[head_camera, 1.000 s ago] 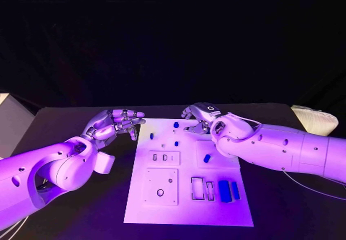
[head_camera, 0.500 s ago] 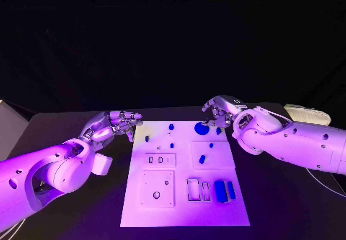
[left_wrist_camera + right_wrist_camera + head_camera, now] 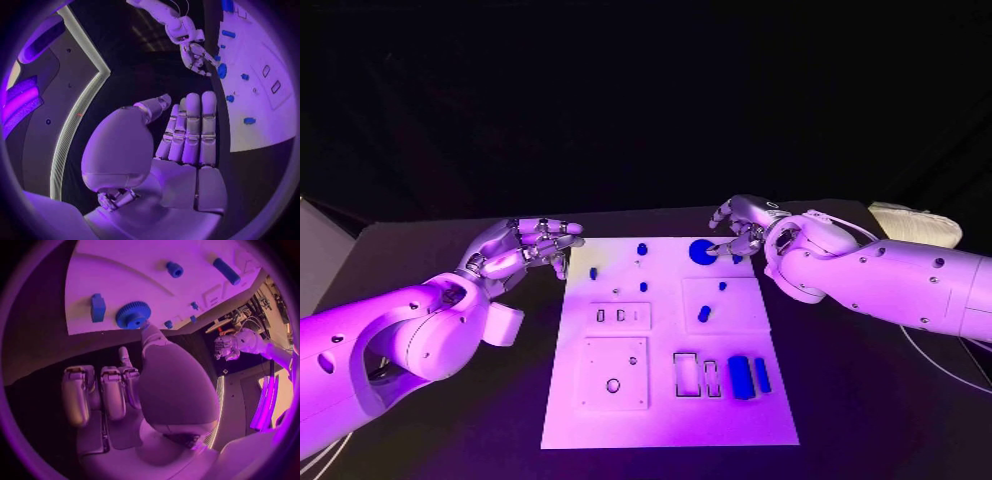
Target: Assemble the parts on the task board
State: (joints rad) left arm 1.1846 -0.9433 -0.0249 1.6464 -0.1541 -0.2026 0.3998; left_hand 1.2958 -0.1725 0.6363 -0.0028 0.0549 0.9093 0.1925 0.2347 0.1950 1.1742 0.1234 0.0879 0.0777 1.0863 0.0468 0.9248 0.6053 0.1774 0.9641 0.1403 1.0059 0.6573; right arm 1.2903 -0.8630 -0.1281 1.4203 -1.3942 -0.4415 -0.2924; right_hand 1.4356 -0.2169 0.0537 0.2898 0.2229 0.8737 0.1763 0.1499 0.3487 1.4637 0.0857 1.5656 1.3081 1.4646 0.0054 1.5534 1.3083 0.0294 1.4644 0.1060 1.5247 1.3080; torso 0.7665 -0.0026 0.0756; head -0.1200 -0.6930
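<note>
Fingers of right hand touch blue gear

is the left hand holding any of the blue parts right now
No, the left hand holds nothing: its fingers lie straight and side by side beside the task board, with no blue part between them.

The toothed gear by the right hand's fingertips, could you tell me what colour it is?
The gear is blue, clearest in the right wrist view.
</note>
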